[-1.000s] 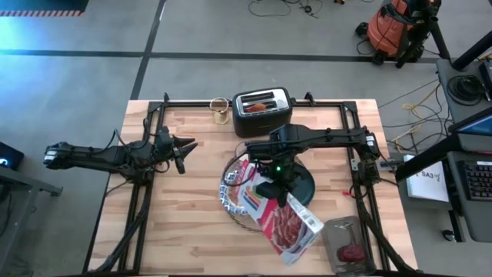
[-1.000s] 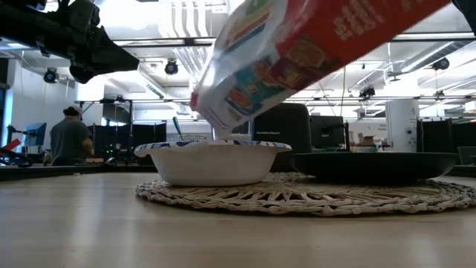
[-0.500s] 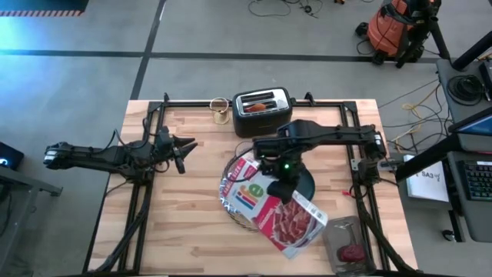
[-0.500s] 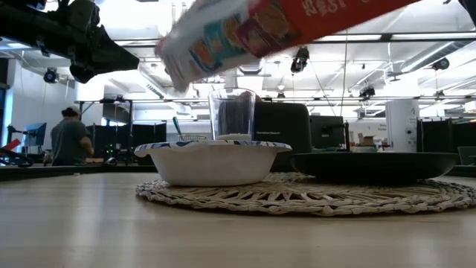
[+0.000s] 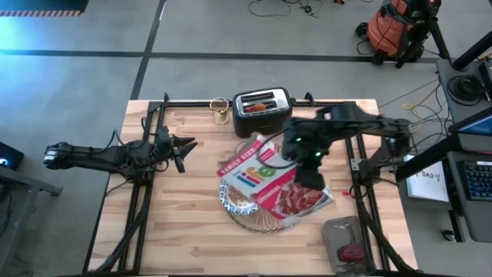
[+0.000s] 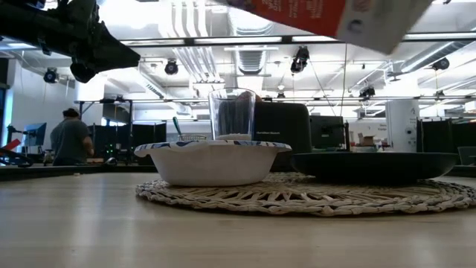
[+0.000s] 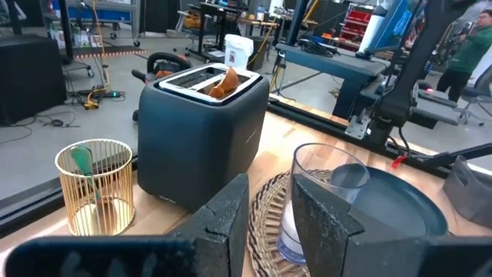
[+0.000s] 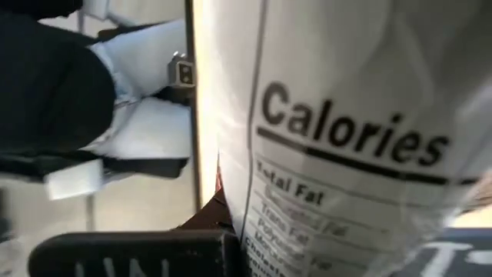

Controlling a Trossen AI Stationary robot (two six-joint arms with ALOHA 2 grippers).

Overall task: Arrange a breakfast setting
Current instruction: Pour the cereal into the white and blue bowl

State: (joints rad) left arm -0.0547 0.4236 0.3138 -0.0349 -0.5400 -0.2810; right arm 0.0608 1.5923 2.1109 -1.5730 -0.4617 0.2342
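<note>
Comparing with a second ago, I log the cereal box [image 5: 273,183] as swung up and back: its open end then tipped over the bowl [image 6: 212,161], and it now lies nearly flat above the placemat [image 6: 312,196]. My right gripper [image 5: 307,171] is clamped on the box. My left gripper [image 5: 187,145] waits at the table's left, unmoved, fingers [image 7: 223,223] slightly parted, holding nothing.

Count:
- one bowl, on the placemat
- one dark plate [image 6: 375,165], beside it
- one glass [image 7: 323,200]
- one toaster [image 5: 262,109], pastry [image 7: 221,83] in its slot
- one wire holder [image 7: 96,185]
- one red-filled tray [image 5: 347,245]
</note>
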